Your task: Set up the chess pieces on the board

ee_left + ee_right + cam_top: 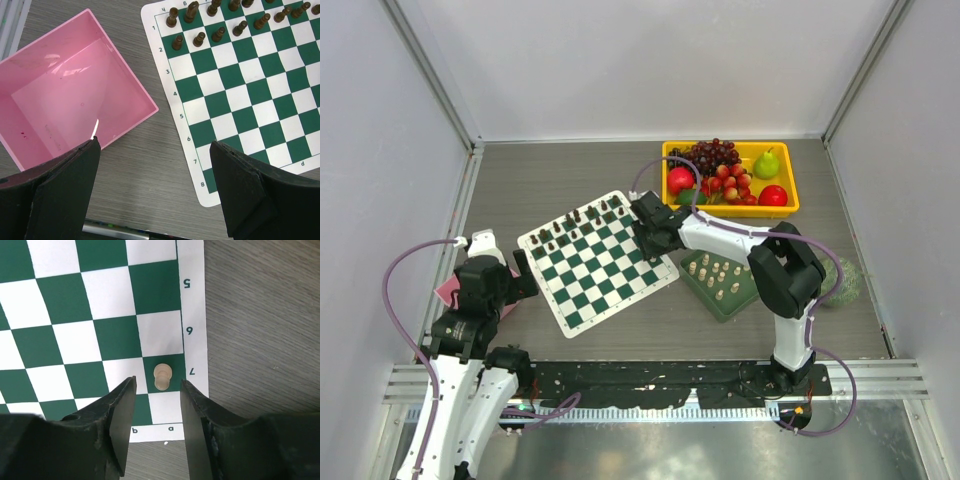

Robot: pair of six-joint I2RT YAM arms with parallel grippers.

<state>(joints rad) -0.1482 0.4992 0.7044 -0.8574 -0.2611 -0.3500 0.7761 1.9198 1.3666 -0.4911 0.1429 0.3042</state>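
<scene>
Placement: small cream wooden pawn (162, 376) upright on green square, row 7, right edge of green-and-white checkered mat board (195, 315). Right gripper (157, 382) parted around it, not touching; likely release onto pawn rank. Left gripper (155, 142) wide open, empty, above pink plastic bin (75, 100).

Board (598, 262) centred on the counter (570, 170); box (70, 105) to its left, tray (715, 305) of chess pieces (718, 272) to its right, fruit basket (732, 146) behind the tray; one pawn (162, 376) on the board's right edge.
</scene>
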